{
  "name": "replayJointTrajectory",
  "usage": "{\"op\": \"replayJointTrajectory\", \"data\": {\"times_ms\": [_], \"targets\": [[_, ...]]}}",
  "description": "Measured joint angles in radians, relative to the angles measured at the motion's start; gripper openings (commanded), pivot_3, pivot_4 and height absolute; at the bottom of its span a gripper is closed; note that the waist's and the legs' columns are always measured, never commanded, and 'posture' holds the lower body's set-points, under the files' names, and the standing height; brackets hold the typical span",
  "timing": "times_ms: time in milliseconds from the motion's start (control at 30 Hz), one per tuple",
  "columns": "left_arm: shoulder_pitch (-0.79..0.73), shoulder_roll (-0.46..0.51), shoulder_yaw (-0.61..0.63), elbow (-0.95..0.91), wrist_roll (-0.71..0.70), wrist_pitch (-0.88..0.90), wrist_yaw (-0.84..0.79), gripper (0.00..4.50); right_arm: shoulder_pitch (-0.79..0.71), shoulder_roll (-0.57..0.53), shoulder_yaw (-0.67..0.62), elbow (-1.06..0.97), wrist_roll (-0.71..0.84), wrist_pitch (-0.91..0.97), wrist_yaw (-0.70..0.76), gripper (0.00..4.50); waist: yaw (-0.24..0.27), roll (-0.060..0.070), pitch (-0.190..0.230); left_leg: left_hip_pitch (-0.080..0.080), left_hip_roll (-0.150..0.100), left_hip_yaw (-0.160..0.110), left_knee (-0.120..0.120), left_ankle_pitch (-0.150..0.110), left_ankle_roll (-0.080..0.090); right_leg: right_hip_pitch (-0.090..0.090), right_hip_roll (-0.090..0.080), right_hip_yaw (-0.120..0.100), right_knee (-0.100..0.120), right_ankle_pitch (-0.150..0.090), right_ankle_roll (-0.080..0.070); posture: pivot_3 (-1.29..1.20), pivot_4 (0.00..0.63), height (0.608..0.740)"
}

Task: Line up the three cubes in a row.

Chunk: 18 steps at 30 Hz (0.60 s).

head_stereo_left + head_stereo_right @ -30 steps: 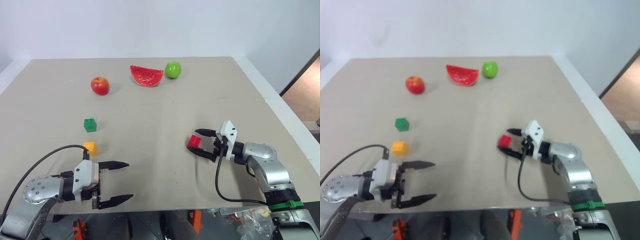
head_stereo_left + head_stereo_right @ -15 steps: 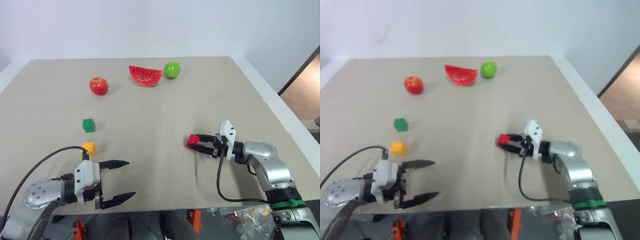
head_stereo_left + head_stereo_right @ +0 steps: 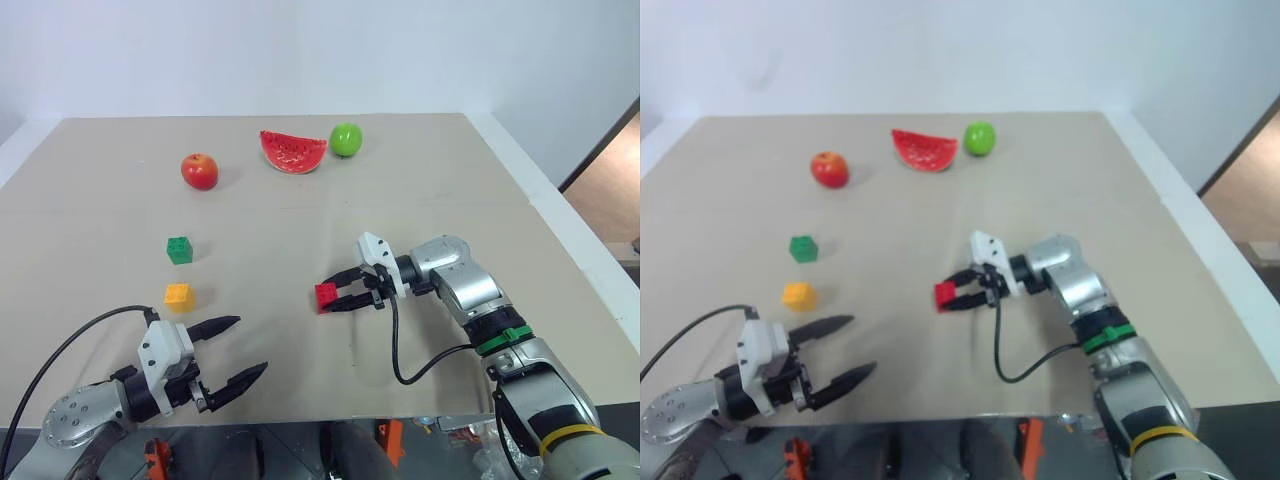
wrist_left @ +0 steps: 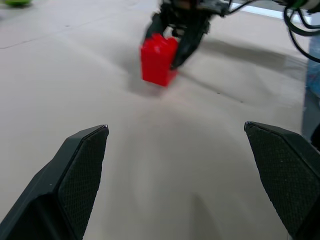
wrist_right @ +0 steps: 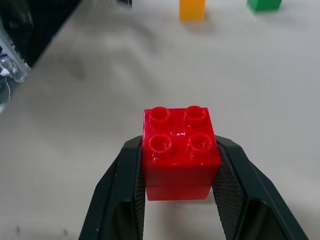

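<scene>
My right gripper (image 3: 338, 297) is shut on the red cube (image 3: 326, 296), holding it just above the table's middle; the studded red cube (image 5: 180, 152) sits clamped between both fingers in the right wrist view. The green cube (image 3: 179, 250) and the yellow-orange cube (image 3: 178, 296) rest one behind the other on the left side of the table. My left gripper (image 3: 232, 350) stands open near the front left edge with nothing between its fingers, a little in front of the yellow-orange cube. The left wrist view shows the red cube (image 4: 158, 59) held ahead.
A red apple (image 3: 199, 171), a watermelon slice (image 3: 293, 151) and a green apple (image 3: 346, 139) lie along the far side of the beige table (image 3: 450, 190). The table's right edge runs close to my right arm.
My right gripper closed on the red cube and carried it left toward the table's middle. The left gripper stayed in place, turning slightly, still open.
</scene>
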Motion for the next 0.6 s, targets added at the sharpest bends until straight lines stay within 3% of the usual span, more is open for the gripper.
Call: {"op": "replayJointTrajectory", "data": {"times_ms": [233, 300, 500, 600], "targets": [[-0.016, 0.001, -0.003, 0.0, 0.002, 0.0, 0.0, 4.5, -0.02, 0.021, 0.0, 0.077, -0.021, -0.06, 0.023, 1.28, 0.0, 0.0, 0.0, 0.001, 0.001, 0.0, 0.0, 0.0, 0.0, 0.0, 0.002, 0.0, 0.001, 0.0, -0.001, 0.0, 0.15, 0.74], [-0.019, 0.0, -0.004, 0.0, 0.003, 0.0, 0.0, 4.5, -0.024, 0.022, 0.0, 0.088, -0.029, -0.078, 0.028, 2.32, 0.0, 0.0, 0.0, 0.001, 0.001, 0.0, 0.0, 0.0, 0.0, 0.0, 0.002, 0.0, 0.001, 0.0, -0.001, 0.0, 0.15, 0.74], [-0.022, 0.0, -0.011, 0.0, 0.003, 0.0, 0.001, 4.5, -0.028, 0.024, -0.003, 0.107, -0.04, -0.083, 0.039, 4.31, 0.0, 0.0, 0.0, 0.001, 0.001, 0.0, 0.0, 0.0, 0.0, -0.001, 0.002, 0.001, 0.001, 0.0, -0.001, 0.0, 0.15, 0.74], [-0.019, 0.0, -0.011, 0.0, 0.004, 0.0, 0.003, 4.5, -0.025, 0.017, -0.014, 0.054, -0.016, -0.025, 0.043, 4.45, 0.0, 0.0, 0.0, 0.0, 0.001, 0.0, 0.0, 0.0, 0.0, -0.001, 0.002, 0.001, 0.001, 0.0, -0.001, 0.0, 0.15, 0.74]]}}
